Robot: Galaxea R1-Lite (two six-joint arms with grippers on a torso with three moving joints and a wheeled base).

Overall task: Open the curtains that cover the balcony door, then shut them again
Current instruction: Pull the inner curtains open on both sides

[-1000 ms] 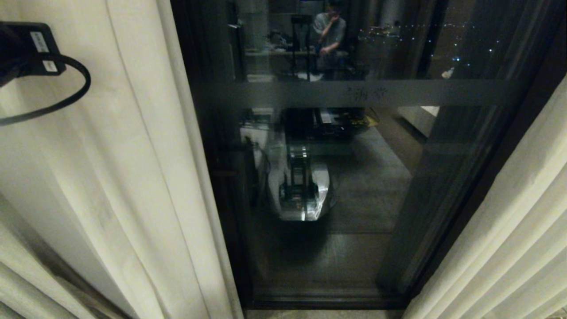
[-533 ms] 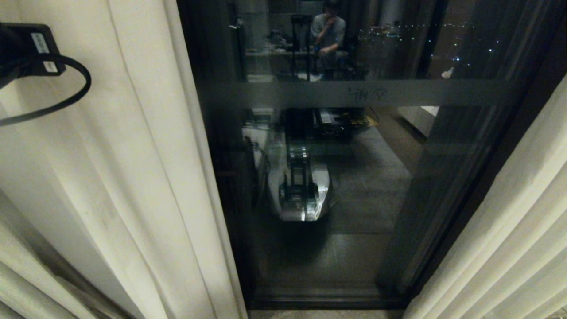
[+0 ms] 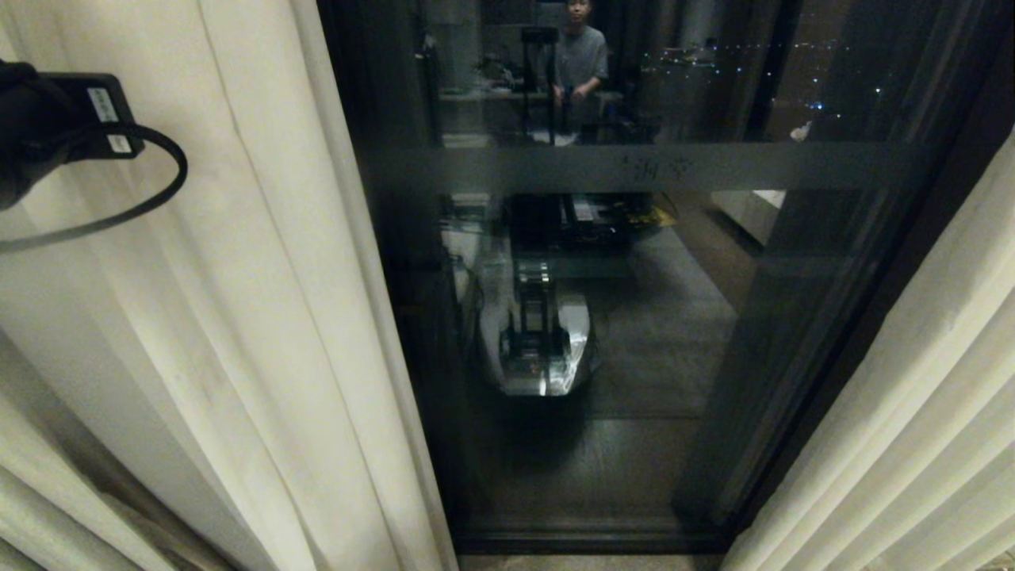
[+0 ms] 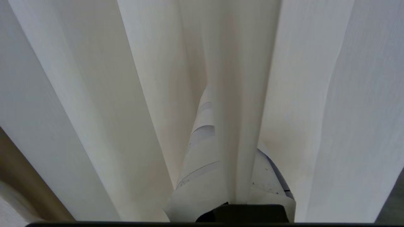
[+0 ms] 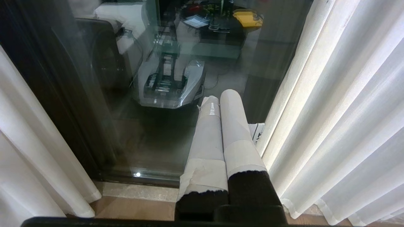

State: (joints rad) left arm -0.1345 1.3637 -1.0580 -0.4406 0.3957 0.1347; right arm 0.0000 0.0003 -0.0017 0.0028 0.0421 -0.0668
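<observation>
The left curtain (image 3: 238, 317) hangs in cream pleats over the left side of the balcony door (image 3: 674, 333), whose dark glass and frosted band (image 3: 634, 166) are bare in the middle. The right curtain (image 3: 912, 412) hangs at the right edge. In the left wrist view my left gripper (image 4: 232, 126) is shut on a vertical fold of the left curtain (image 4: 236, 78), which runs between its taped fingers (image 4: 199, 151). Its wrist (image 3: 55, 119) shows at the upper left of the head view. My right gripper (image 5: 221, 97) is shut and empty, low before the door near the right curtain (image 5: 341, 110).
The glass reflects my own base (image 3: 539, 341) and a person (image 3: 579, 59) standing behind me. A dark door frame (image 5: 142, 176) and a stone threshold (image 5: 139, 190) run along the floor. A cable loop (image 3: 143, 198) hangs from my left wrist.
My left wrist has moved a little right and down in the head view, and the left curtain's inner edge has come right with it, covering slightly more glass. The right arm is still.
</observation>
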